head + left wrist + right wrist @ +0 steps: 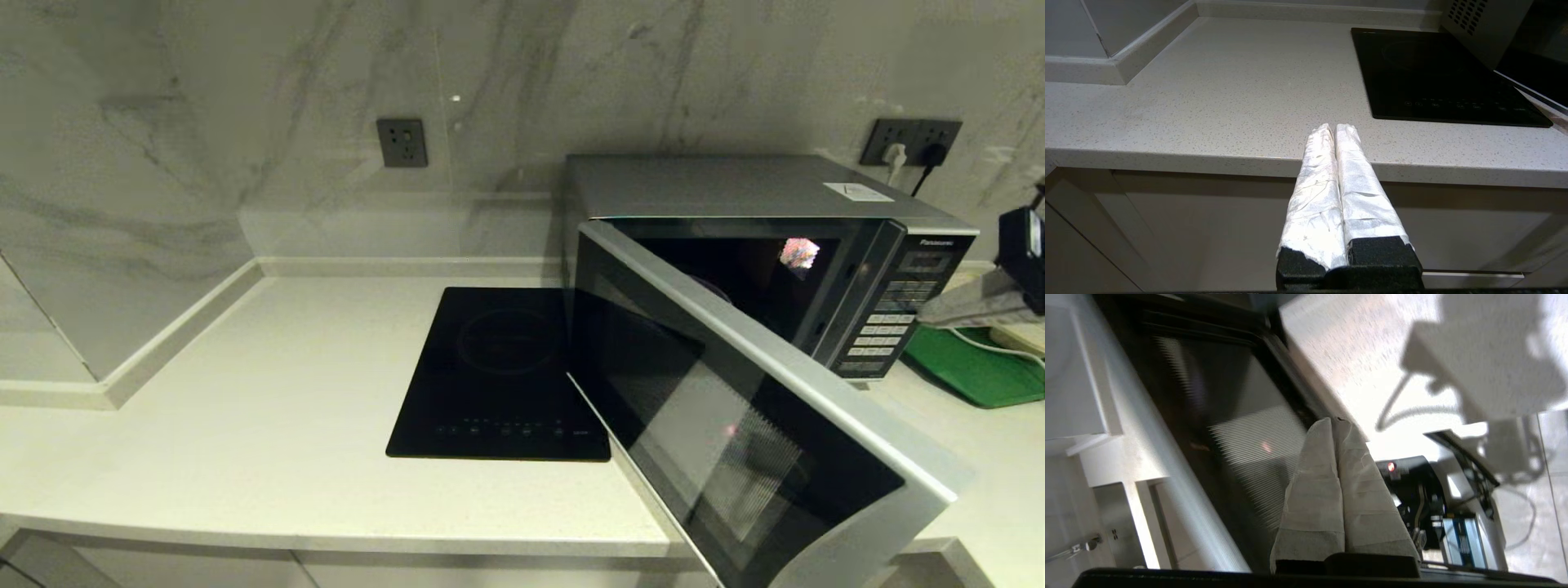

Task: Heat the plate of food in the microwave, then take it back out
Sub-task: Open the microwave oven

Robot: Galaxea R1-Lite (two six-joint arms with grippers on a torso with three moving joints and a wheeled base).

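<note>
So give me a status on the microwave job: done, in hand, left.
Done: the microwave door hangs partly open. The plate of food shows in no view, and the cavity is too dark to tell whether it is inside. In hand: the right end effector, shut and empty, sits by the keypad. The left end effector is parked, shut, at the counter edge. Left: can't judge without seeing the plate.

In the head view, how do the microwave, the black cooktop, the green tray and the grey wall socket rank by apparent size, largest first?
1. microwave, with its open door swung toward the camera, which enlarges it
2. black cooktop
3. green tray, cut off by the picture's edge, so its rank is unsure
4. grey wall socket
</note>
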